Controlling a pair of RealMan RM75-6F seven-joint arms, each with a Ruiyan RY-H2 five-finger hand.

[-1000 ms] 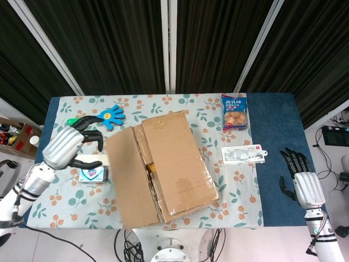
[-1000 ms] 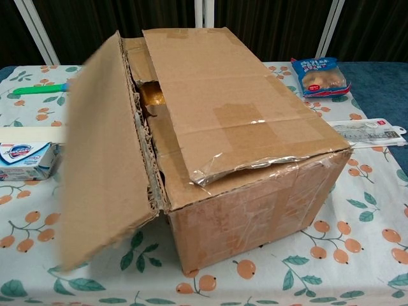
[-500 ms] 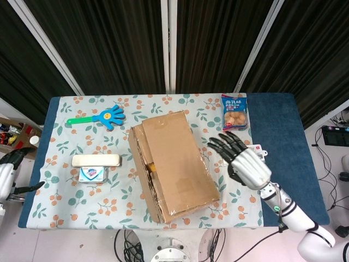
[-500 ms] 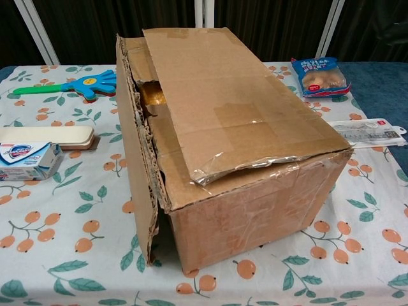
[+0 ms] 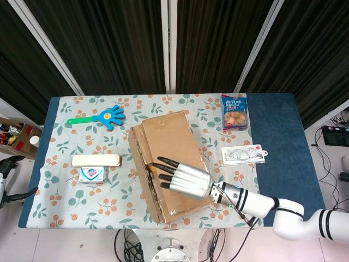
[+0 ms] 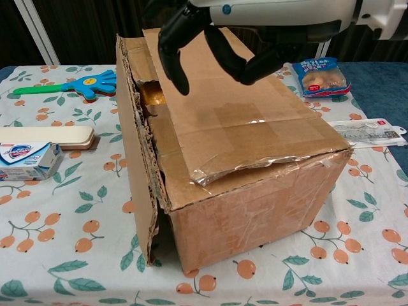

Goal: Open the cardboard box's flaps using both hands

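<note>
Already your right hand (image 5: 182,179) hovers over the cardboard box (image 5: 180,188) mid-tabletop (image 5: 272,114), fingers (image 6: 172,60) spread and empty, aimed at the closed flap's (image 6: 236,102) free edge; the left flap (image 6: 137,166) hangs open.

Brown cardboard box (image 5: 172,164); blue clapper (image 5: 110,116); tablecloth (image 5: 65,196) orange-fruit print, seemingly white

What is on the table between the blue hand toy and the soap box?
A cream case lies between the blue hand toy and the soap box, right above the soap. The head view shows it best.
</note>
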